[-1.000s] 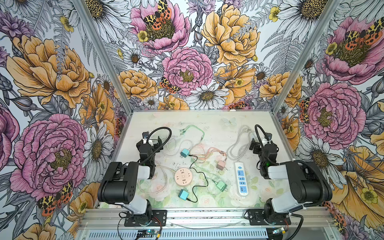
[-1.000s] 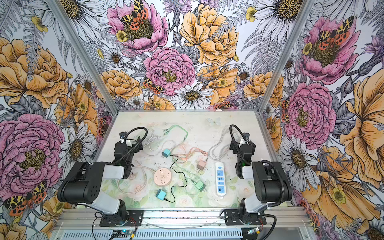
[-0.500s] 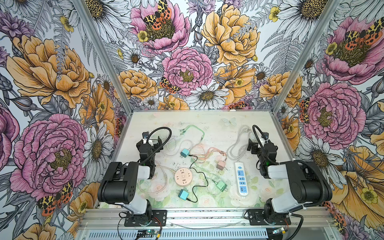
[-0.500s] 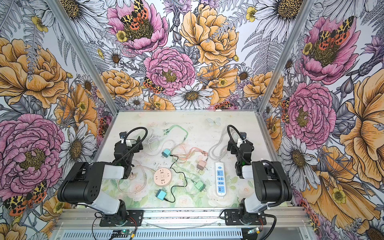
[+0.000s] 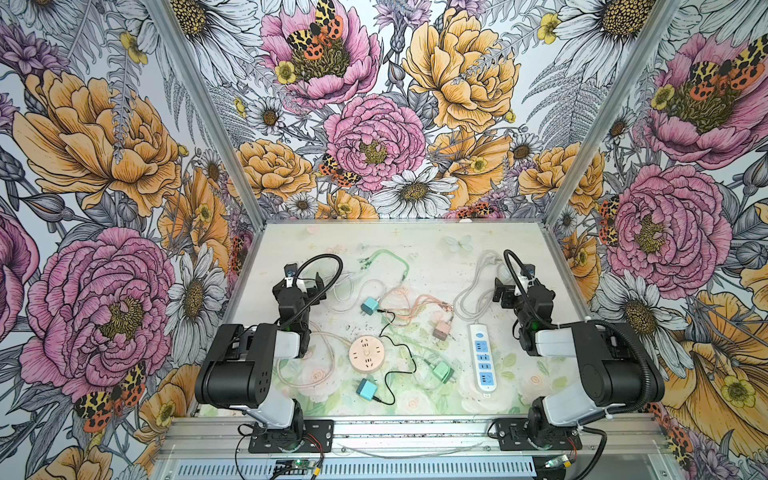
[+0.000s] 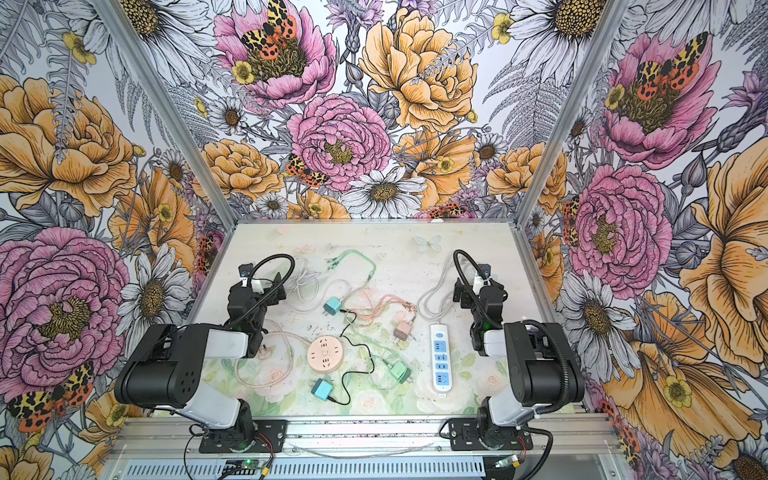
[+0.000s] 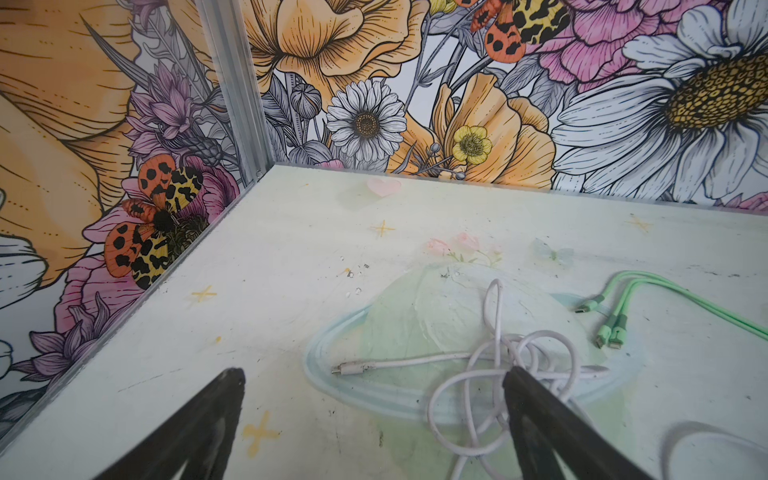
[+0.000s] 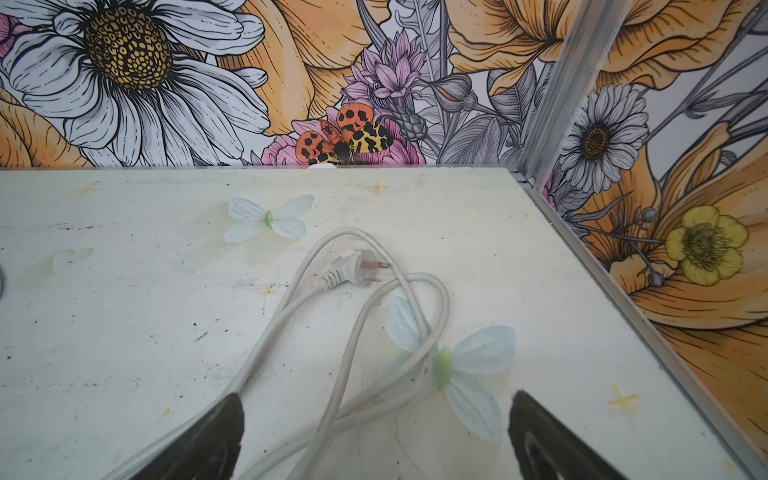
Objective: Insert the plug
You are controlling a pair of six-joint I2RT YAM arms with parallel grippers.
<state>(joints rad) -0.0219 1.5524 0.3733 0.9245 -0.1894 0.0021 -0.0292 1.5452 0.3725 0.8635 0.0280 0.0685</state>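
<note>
A white power plug lies on the table at the end of a looped grey-white cord. My right gripper hangs open just above that cord loop, holding nothing. In both top views this gripper is at the right, behind the white power strip with blue sockets. A round peach socket sits mid-table. My left gripper is open and empty over a tangled white USB cable.
Loose chargers lie between the arms: two teal, one pink, one green. Green cable ends, pink cables and a thin black wire cross the middle. Walls close in the back and both sides.
My right gripper has edged slightly toward the back and left over the cord loop. The left arm and the objects on the table have not moved.
</note>
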